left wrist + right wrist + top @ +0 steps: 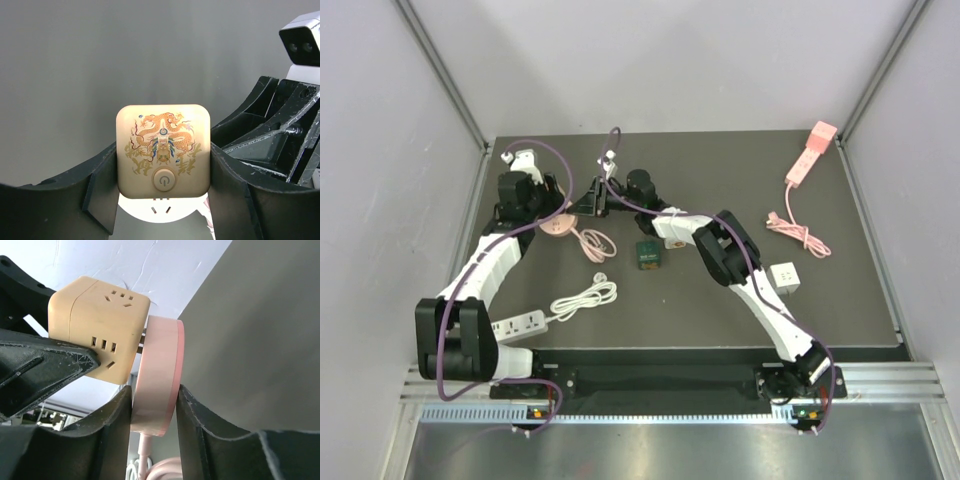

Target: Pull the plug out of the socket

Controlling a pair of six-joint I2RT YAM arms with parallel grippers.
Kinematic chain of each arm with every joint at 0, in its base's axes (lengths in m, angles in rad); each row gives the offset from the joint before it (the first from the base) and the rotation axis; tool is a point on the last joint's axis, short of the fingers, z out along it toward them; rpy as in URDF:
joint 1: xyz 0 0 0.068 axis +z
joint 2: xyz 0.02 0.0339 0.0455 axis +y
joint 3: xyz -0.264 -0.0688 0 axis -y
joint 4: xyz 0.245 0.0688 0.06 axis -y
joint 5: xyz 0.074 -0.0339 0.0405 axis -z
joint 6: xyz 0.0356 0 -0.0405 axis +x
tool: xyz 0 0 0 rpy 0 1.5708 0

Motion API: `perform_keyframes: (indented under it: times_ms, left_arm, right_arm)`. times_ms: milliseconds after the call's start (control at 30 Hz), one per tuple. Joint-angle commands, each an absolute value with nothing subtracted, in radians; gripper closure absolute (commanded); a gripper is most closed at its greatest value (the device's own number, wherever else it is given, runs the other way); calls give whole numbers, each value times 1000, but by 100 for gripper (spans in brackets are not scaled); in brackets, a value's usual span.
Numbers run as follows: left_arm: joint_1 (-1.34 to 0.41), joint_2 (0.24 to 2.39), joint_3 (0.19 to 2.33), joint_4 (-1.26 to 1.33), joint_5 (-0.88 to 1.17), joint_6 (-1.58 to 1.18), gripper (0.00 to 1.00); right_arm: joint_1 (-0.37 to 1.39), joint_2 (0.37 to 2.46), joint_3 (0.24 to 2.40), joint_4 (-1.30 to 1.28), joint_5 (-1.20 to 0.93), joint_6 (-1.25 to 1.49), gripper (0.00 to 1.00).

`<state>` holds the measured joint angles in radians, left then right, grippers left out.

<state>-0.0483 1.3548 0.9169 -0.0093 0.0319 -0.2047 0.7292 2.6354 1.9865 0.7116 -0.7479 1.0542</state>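
Note:
The plug is a beige cube adapter [163, 150] with a gold dragon print and a power button. My left gripper [163, 176] is shut on its two sides. The socket is a round pink disc [157, 375] on a pink cord; my right gripper [154, 410] is shut on its rim. In the right wrist view the cube [97, 335] stands a little off the disc's face, with metal prongs [142, 338] bridging the narrow gap. In the top view both grippers meet at the back left, by the disc [558, 226]. The left wrist view shows the disc [160, 214] below the cube.
The socket's coiled pink cord [595, 243] lies in front of the grippers. A green cube [648, 254] and a white cube [784, 277] sit mid-table. A white power strip [520, 325] with its cord [585, 298] lies front left. A pink power strip [810, 152] lies back right.

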Motion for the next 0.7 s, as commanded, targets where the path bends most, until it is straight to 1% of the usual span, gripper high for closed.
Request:
perform_keyframes:
  times_ms: [0,167,200,233,267,333,367,433,600,667]
  left_arm:
    - [-60,1313,962,81,101,-248,100]
    - [-58,1313,950,87,120,-256,100]
    - [-60,1313,948,90,123,-259,100]
    - [-60,1315,945,94,130,-267,100]
    - [-60,1316,940,101,133,-270,100]
    - [-60,1325,937,109,141,-290,100]
    - [-60,1325,933,117,146,-298,100]
    - [-60,1333,934,123,169,-333,100]
    - [-61,1332,934,121,192,-440,100]
    - [-86,1333,951,85,139,-468,100]
  right_arm:
    - [762,2660,2063,736,-762,1043,73]
    - [762,2692,2098,738,-750,1066,73]
    - [762,2697,2103,735,-749,1069,74]
    - [762,2697,2106,730,-747,1075,77]
    - [762,2698,2108,721,-742,1077,87]
    - [762,2695,2108,672,-732,1066,98]
    - [761,2689,2108,652,-717,1059,100]
    - [759,2678,2106,553,-689,1025,100]
    - [759,2646,2120,281,-526,891,100]
    - [759,2652,2160,151,-455,835,100]
